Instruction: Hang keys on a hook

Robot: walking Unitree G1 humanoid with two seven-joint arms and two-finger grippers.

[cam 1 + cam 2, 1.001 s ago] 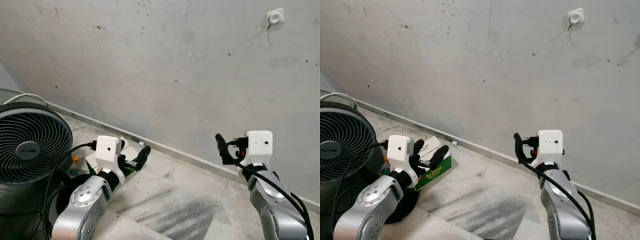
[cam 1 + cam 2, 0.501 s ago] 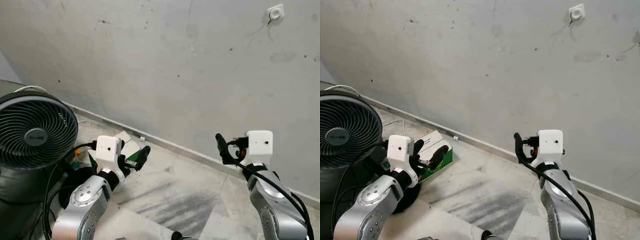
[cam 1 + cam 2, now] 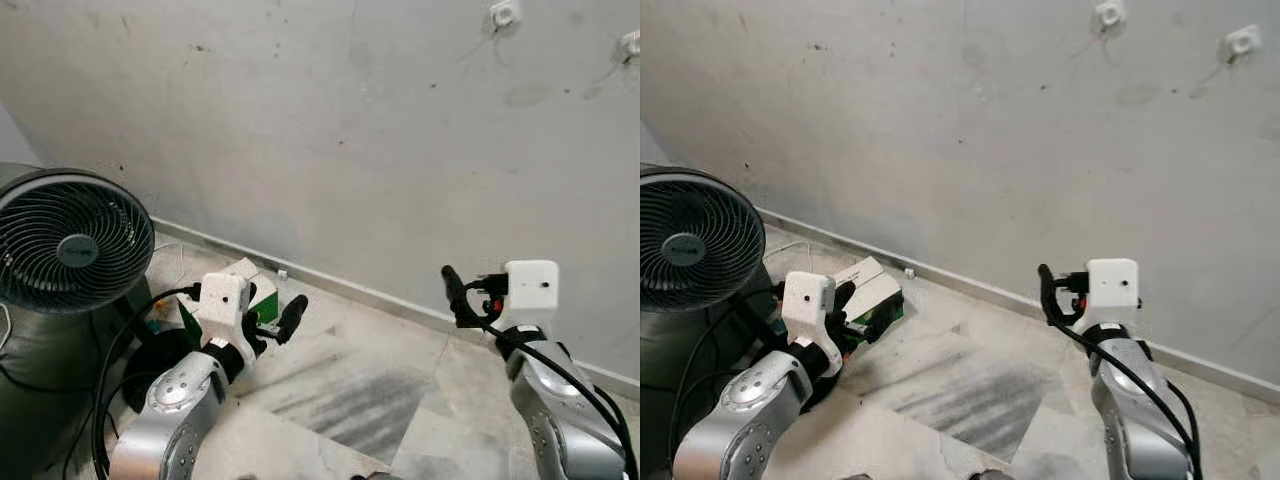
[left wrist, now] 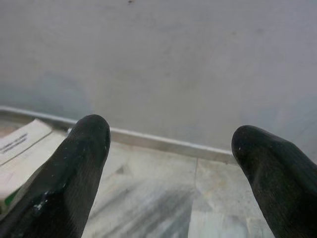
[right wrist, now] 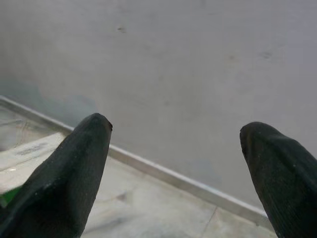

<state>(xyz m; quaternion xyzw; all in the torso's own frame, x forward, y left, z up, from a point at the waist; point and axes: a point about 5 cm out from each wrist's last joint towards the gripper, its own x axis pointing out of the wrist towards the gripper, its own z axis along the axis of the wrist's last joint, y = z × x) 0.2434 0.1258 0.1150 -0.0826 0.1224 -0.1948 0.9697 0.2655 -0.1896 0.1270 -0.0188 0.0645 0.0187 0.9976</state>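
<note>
hook (image 3: 505,13) high on wall | right pincer (image 3: 452,292) well below, spread, nothing held

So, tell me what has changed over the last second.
Mostly the camera: the view swung to the right, so the wall hook slid left and a second hook came into sight. The fan and the green and white box shifted in frame only with the camera. The left gripper and the right gripper stay raised, open and empty.
</note>
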